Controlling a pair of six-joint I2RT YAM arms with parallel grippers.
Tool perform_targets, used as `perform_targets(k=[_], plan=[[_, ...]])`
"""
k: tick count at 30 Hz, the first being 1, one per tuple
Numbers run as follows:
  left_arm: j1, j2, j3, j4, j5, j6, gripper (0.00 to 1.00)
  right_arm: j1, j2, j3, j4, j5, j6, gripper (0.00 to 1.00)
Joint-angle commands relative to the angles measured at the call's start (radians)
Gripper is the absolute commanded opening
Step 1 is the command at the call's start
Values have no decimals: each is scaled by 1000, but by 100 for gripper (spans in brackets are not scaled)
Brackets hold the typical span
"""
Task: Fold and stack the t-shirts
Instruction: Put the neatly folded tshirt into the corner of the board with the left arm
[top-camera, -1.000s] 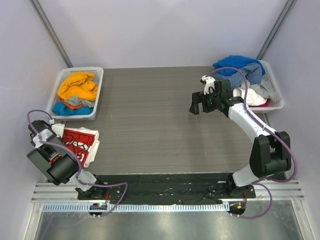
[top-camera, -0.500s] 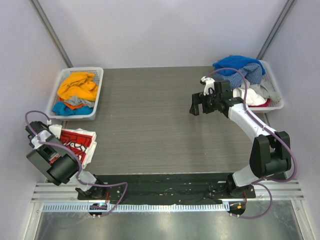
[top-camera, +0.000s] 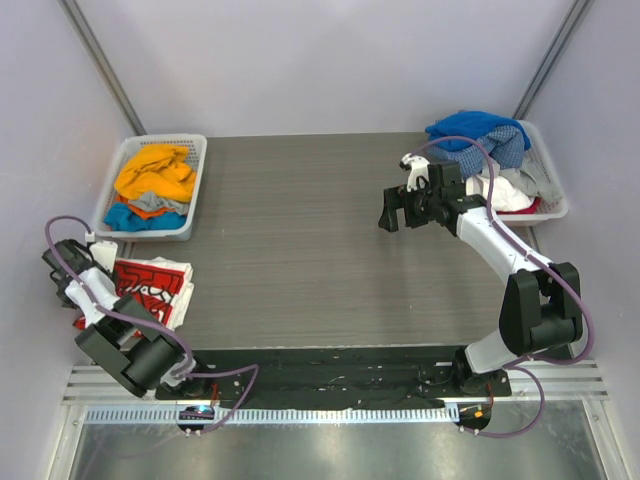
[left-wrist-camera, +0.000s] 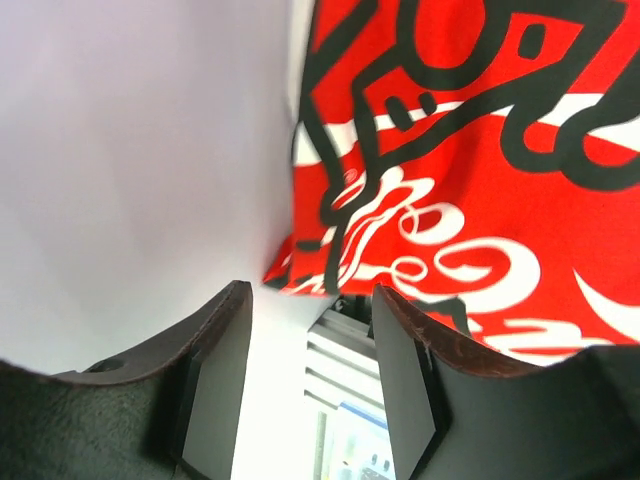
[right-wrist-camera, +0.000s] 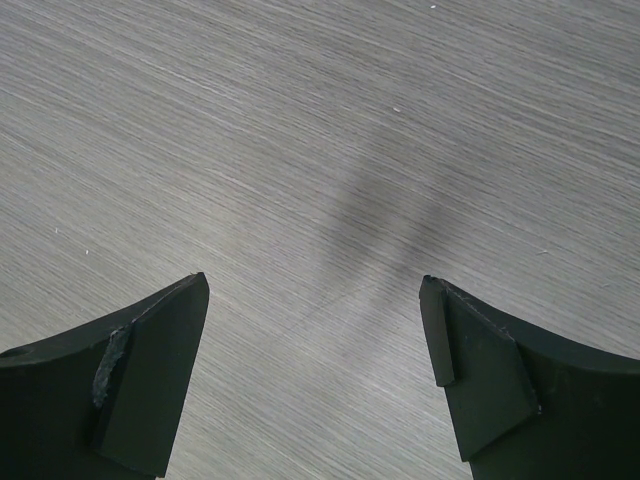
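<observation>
A folded white t-shirt with a red printed logo (top-camera: 152, 288) lies at the table's left edge; its red print (left-wrist-camera: 470, 150) fills the upper right of the left wrist view. My left gripper (top-camera: 85, 275) hangs just left of it, off the table's side, jaws apart (left-wrist-camera: 310, 325) with nothing between them. More t-shirts, orange, grey and blue (top-camera: 152, 180), are heaped in the left basket. Blue, checked and white ones (top-camera: 490, 150) fill the right basket. My right gripper (top-camera: 392, 212) hovers open over bare table (right-wrist-camera: 312, 285), left of the right basket, holding nothing.
The white slatted left basket (top-camera: 195, 190) stands at the back left, and the right basket (top-camera: 555, 195) at the back right. A pale wall (left-wrist-camera: 130, 150) is close on the left arm's left. The metal rail (top-camera: 340, 385) runs along the near edge.
My left gripper has opened and drawn back to the left, off the folded shirt, which stays lying at the table's edge. The right arm has not moved.
</observation>
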Motion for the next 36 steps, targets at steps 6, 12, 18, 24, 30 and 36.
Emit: perform_targets(k=[6,12,18,24,30,36], plan=[[8,-130,88,-169,170,-18,57,-1,-14,3,25,-24,-7,96],[-10,-49,194,-391,432,-44,65,-1,-15,9,19,-14,-7,96],[-24,83,336,-725,777,74,63,-1,-37,7,17,22,-19,98],[-183,100,446,-797,946,-97,52,8,-20,73,5,201,27,100],[-416,-90,325,-298,798,-609,71,17,15,111,-4,371,24,100],[-696,-66,364,-58,569,-794,80,28,77,170,31,462,18,100]])
